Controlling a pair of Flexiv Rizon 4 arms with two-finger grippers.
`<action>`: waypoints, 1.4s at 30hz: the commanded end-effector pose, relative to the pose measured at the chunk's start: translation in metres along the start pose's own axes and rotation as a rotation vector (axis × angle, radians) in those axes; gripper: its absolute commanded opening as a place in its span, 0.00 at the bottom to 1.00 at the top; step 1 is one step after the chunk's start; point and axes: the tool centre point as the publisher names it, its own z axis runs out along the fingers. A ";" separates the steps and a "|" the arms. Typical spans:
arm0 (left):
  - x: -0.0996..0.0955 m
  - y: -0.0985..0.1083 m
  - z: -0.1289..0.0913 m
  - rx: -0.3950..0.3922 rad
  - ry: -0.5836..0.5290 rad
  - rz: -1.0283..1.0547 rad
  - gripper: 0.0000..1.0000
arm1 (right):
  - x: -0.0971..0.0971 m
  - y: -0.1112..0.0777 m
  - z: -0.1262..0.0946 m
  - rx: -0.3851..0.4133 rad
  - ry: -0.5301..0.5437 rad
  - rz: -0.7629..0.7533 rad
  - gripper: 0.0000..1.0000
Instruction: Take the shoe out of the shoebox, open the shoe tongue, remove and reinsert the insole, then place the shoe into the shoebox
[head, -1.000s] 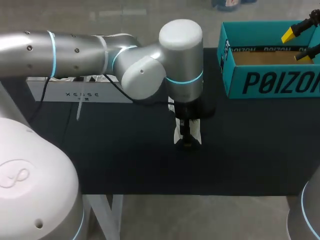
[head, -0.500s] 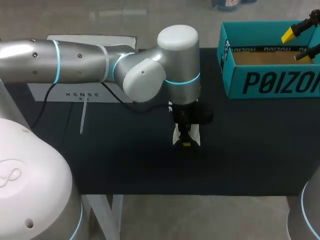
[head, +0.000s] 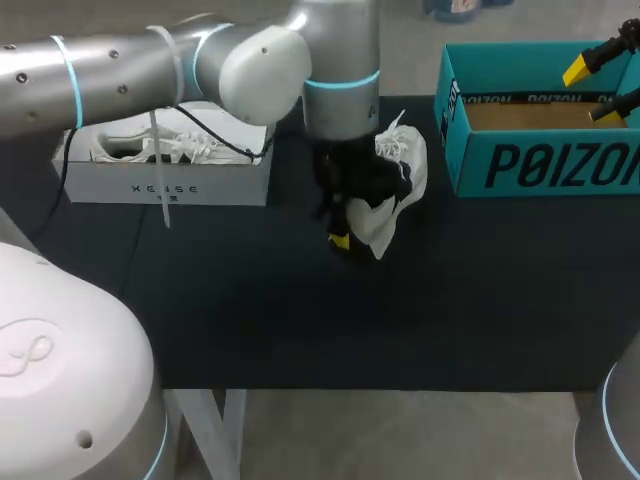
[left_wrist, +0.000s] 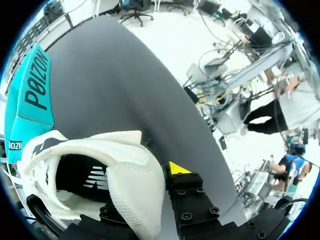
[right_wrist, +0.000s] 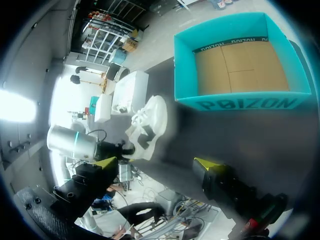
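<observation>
black matting covers the table (head: 480, 300), seen from above and behind. toward the left, at the far side, sits a white box (head: 165, 188) with a second white sneaker (head: 140, 148) lying in it, laces up. the left arm (head: 130, 70) comes in from the left across that box and turns down near the table's middle. the left gripper (head: 350, 232) is clamped on the shoe (head: 402, 170), a white mesh sneaker with black patches. in the left wrist view the white mesh is pinched between the fingers, with one yellow fingertip (left_wrist: 176, 167) showing against it and the other hidden behind the fabric. the shoe hangs tilted from the gripper, its laced front pointing up and away toward the far edge. it is just beside the shoebox's left wall, outside it; whether any part rests on the matting i cannot tell. further right stands the teal shoebox (head: 540, 165), open, at the far right of the table, its brown cardboard floor showing. the right gripper (head: 598, 88) hangs above the shoebox's right end, fingers spread wide with nothing between them. in the right wrist view the shoebox lies ahead of it, with the shoe and the left gripper off beside the box.
</observation>
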 end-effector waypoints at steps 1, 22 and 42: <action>0.003 0.007 -0.024 0.010 -0.005 0.004 0.00 | 0.000 0.000 0.000 0.001 -0.002 0.001 1.00; -0.004 0.070 -0.069 -0.086 0.140 0.587 0.00 | 0.000 0.000 0.000 0.001 -0.002 0.001 1.00; -0.004 0.070 -0.069 -0.086 0.140 0.587 0.00 | 0.000 0.000 0.000 0.001 -0.002 0.001 1.00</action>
